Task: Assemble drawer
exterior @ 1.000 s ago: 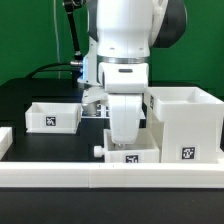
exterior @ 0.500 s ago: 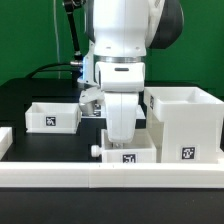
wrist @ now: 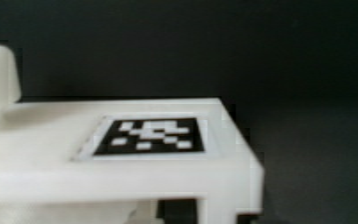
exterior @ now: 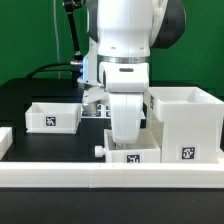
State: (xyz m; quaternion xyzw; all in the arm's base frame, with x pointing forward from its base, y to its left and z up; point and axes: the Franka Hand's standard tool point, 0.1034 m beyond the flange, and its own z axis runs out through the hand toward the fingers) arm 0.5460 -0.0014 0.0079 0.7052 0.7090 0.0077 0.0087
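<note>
Drawer tray (exterior: 128, 152) just below gripper (exterior: 124, 138), jaws nearly closed. Second tray (exterior: 52, 116) beside gripper toward exterior view's left, box housing (exterior: 186, 125) opposite. Black table (exterior: 25, 95), green backdrop (exterior: 30, 40) beyond. Checkered tags (wrist: 155, 137), no legible writing

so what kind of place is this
Probably a robotics lab bench: a Franka arm over a black table, a green backdrop behind, and a white drawer tray carrying a square tracking tag.
</note>
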